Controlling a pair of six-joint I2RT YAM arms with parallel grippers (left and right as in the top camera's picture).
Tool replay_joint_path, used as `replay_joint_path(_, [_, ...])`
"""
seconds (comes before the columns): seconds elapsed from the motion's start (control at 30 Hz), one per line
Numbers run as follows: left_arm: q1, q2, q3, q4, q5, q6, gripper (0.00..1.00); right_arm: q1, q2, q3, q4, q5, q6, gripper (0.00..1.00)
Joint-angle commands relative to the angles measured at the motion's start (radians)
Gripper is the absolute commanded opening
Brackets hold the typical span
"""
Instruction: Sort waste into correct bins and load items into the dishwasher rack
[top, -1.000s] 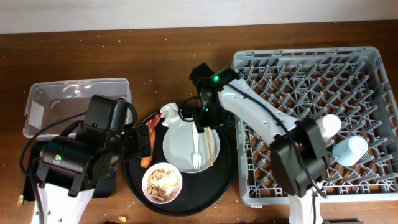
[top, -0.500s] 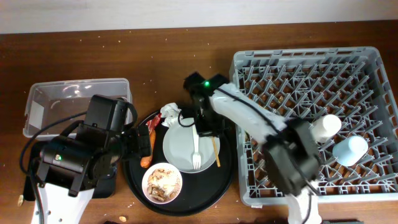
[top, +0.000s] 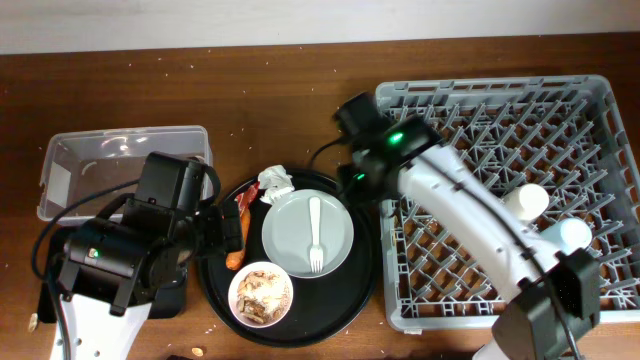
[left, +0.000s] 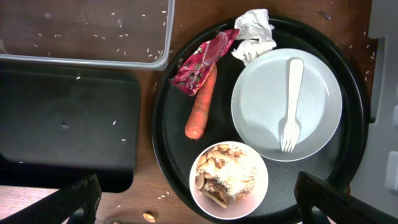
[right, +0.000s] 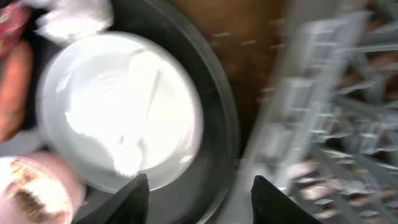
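The pale grey plate (top: 335, 240) with the white fork (top: 314, 235) on it lies in a round black tray (top: 365, 285). Beside it are the white tissue (top: 275, 182), the red wrapper (top: 245, 203), the carrot (top: 235, 258) and the white bowl (top: 237, 296) of beige scraps (top: 262, 292). My left gripper (left: 199, 208) is open and empty, above the tray's left side and near the carrot (left: 200, 106). My right gripper (right: 202, 205) is open and empty over the tray's right rim, by the rack's left edge. The grey rack (top: 500, 120) holds a white cup (top: 527, 203) and a light blue cup (top: 565, 238).
The clear tub (top: 120, 165) stands at the back left, with rice grains in it. The shallow black tray (left: 62, 124) lies in front of it, mostly under my left arm in the overhead view. Crumbs dot the wooden table (top: 250, 90).
My right gripper has moved from over the plate's far edge to the right, toward the rack. A thin brown stick seen beside the fork no longer shows. The left arm has not moved.
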Motion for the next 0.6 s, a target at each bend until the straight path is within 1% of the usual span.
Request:
replay_joint_path(0.0, [0.005, -0.004, 0.013, 0.0, -0.014, -0.006, 0.99, 0.123, 0.055, -0.074, 0.1, -0.005, 0.181, 0.5])
replay_joint_path(0.07, [0.005, -0.004, 0.013, 0.0, -0.014, -0.006, 0.99, 0.159, 0.112, -0.143, 0.182, -0.01, 0.3, 0.38])
replay_joint_path(0.13, [0.005, -0.004, 0.013, 0.0, -0.014, -0.006, 0.99, 0.184, 0.183, -0.174, 0.216, -0.07, 0.316, 0.37])
replay_joint_path(0.37, [0.005, -0.004, 0.013, 0.0, -0.014, -0.006, 0.99, 0.25, 0.304, -0.178, 0.243, -0.077, 0.358, 0.37])
replay_joint_path(0.4, [0.005, -0.004, 0.013, 0.0, -0.014, -0.006, 0.99, 0.25, 0.305, -0.178, 0.24, -0.078, 0.358, 0.35])
replay_joint_path(0.43, [0.005, -0.004, 0.013, 0.0, -0.014, -0.006, 0.99, 0.247, 0.302, -0.176, 0.236, -0.081, 0.357, 0.27])
replay_joint_path(0.47, [0.005, -0.004, 0.013, 0.0, -0.014, -0.006, 0.99, 0.243, 0.292, -0.175, 0.23, -0.077, 0.357, 0.25])
replay_joint_path(0.57, [0.005, -0.004, 0.013, 0.0, -0.014, -0.006, 0.99, 0.232, 0.217, -0.171, 0.217, -0.055, 0.349, 0.24])
